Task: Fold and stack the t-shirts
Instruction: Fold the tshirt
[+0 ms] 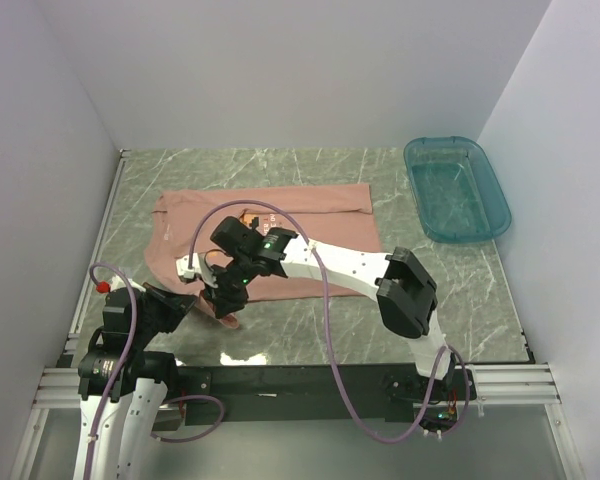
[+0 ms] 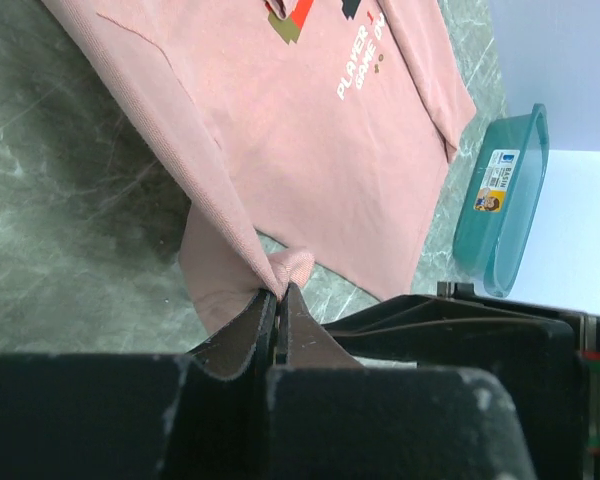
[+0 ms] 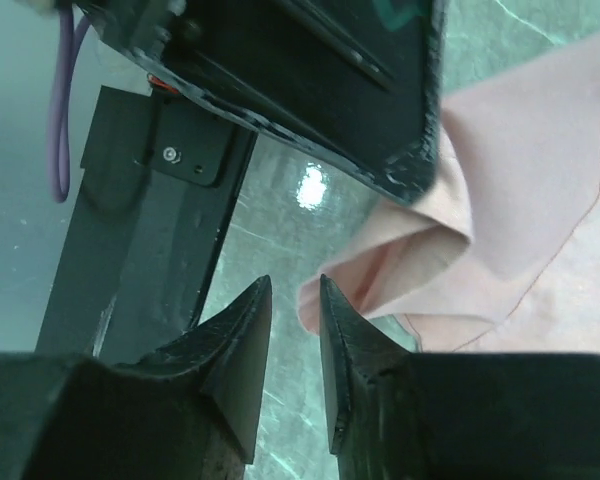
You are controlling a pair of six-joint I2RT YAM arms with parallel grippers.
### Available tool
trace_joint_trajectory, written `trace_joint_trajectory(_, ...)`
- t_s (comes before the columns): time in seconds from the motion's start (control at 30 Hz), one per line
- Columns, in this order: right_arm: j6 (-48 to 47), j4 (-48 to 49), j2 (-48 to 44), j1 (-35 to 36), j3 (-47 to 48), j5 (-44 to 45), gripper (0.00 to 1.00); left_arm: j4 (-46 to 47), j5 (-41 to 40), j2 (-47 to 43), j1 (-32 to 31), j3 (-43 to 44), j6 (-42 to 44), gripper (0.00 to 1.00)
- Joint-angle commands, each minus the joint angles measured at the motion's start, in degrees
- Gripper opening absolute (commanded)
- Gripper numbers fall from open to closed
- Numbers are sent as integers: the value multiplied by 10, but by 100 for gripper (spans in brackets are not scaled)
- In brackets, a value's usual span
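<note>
The salmon-pink t-shirt [image 1: 310, 225] lies spread print-up on the marble table [image 1: 480, 290], left of centre and toward the far side; its near-left corner is lifted off the surface; the left gripper [image 2: 278, 300] has its fingers pressed together on that bunched corner, the cloth puckered at their tips; the right arm reaches across from the right, and the right gripper [image 3: 295, 305] hangs just beside the same corner, its fingers a narrow gap apart with the fabric's folded edge at the tip of one finger [image 3: 345, 340] and table showing between them; a teal plastic tub [image 1: 456, 188] sits at the far right, well apart from the shirt.
</note>
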Motion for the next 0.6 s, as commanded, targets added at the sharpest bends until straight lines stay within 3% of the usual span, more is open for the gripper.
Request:
trace_joint_trajectory(0.0,-1,3,-30,4,-7,4,35,19,-2,-5,-1,14,-4,0)
trace_joint_trajectory(0.3,83,101,-75,-9,-59,108,68,18,0,-5,-1,19,-2,0)
trace_joint_trajectory(0.43,174,161,-74,0,-102,88,76,17,0,-5,-1,20,0,0)
trace_joint_trajectory(0.57,234,199,-65,13,-112,124,77,19,1,-7,-1,19,-3,0)
